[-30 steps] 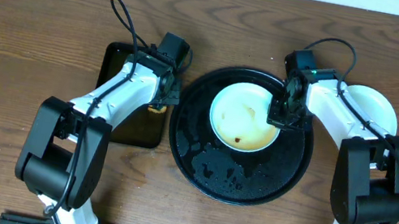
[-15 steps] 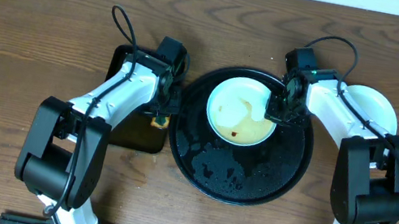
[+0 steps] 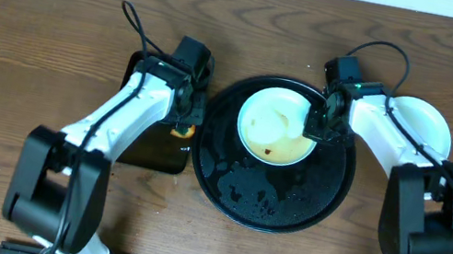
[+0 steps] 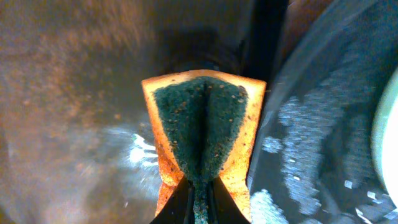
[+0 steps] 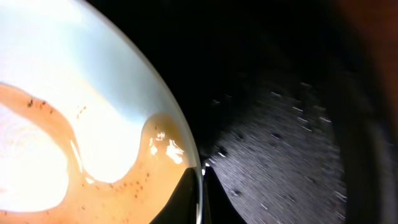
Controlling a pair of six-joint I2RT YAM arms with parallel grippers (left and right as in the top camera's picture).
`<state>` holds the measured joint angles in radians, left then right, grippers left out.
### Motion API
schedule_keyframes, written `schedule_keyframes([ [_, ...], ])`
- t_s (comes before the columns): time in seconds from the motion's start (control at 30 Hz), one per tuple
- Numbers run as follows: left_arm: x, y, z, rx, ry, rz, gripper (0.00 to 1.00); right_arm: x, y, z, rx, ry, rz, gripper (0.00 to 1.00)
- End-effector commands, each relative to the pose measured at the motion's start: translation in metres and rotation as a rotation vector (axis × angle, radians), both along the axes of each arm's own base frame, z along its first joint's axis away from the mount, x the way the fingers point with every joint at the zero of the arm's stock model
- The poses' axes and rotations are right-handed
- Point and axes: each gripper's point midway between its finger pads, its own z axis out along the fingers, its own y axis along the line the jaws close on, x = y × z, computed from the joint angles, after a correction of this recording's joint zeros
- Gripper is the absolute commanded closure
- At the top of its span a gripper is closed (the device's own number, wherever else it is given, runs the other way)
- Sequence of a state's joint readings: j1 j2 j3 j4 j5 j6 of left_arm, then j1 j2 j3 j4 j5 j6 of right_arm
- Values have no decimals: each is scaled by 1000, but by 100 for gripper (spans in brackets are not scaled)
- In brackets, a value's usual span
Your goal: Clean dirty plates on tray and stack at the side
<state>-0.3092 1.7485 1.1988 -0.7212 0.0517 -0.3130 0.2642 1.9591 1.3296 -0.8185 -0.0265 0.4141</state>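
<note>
1. We see the round black tray (image 3: 326,196) in the middle of the wooden surface (image 3: 31,18), and its glossy floor carries patches of wet droplets (image 3: 245,191) toward its near side.
2. One plate (image 3: 271,126) is inside the black tray, in its far half. Brown sauce (image 3: 284,146) pools along the plate's near edge, with dark specks in it.
3. The right pincer (image 3: 313,128) is pinching the right rim of that plate. In the right wrist view the rim runs straight down between the fingertips of the right pincer (image 5: 202,198), with the plate (image 5: 93,74) on one side and the black tray (image 5: 280,137) on the other.
4. The sauce (image 5: 106,177) shows there as a curved brown band across the pale inside of the plate.
5. The left pincer (image 3: 183,119) is pressed onto a sponge (image 3: 181,132), just beside the left rim of the black tray.
6. From the left wrist, the left pincer (image 4: 199,200) squeezes the sponge (image 4: 202,134) so that it folds, green scouring face inward and orange outside.
7. Below the sponge lies a small dark tray (image 3: 143,136), wet and glinting.
8. A second plate (image 3: 423,115) sits at the right side of the surface, partly hidden by the right arm; we cannot tell whether more lie under it.
</note>
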Motion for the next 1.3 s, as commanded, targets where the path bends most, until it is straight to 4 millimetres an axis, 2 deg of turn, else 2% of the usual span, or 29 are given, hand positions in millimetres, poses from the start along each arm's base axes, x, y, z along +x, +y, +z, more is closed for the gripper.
schedule_keyframes([
  [0.0, 1, 2, 16, 7, -48, -12, 93, 9, -18, 33, -81, -104, -10, 99],
  [0.17, 0, 2, 18, 6, -50, -12, 93, 5, -20, 58, -89, -146, 28, 99],
  [0.33, 0, 2, 18, 6, -50, -12, 93, 0, -20, 61, -82, -137, 29, 99],
  [0.4, 0, 2, 18, 6, -50, -12, 93, 1, -21, 58, -81, -130, 31, 98],
  [0.5, 0, 2, 18, 6, -50, -12, 93, 5, -20, 51, -82, -128, 76, 90],
  [0.63, 0, 2, 18, 6, -50, -12, 93, 16, -14, 34, -46, -131, 151, 90],
  [0.8, 0, 2, 18, 6, -49, -12, 93, 27, -17, 16, -13, -127, 141, 88],
  [0.9, 0, 2, 18, 6, -49, -12, 93, 28, 2, 4, 113, -109, 212, 86],
  [1.03, 0, 2, 18, 6, -50, -12, 93, 24, 4, -8, 142, -75, 209, 85],
  [1.27, 1, 2, 18, 5, -52, -12, 93, 19, 3, -15, 137, -44, 195, 85],
])
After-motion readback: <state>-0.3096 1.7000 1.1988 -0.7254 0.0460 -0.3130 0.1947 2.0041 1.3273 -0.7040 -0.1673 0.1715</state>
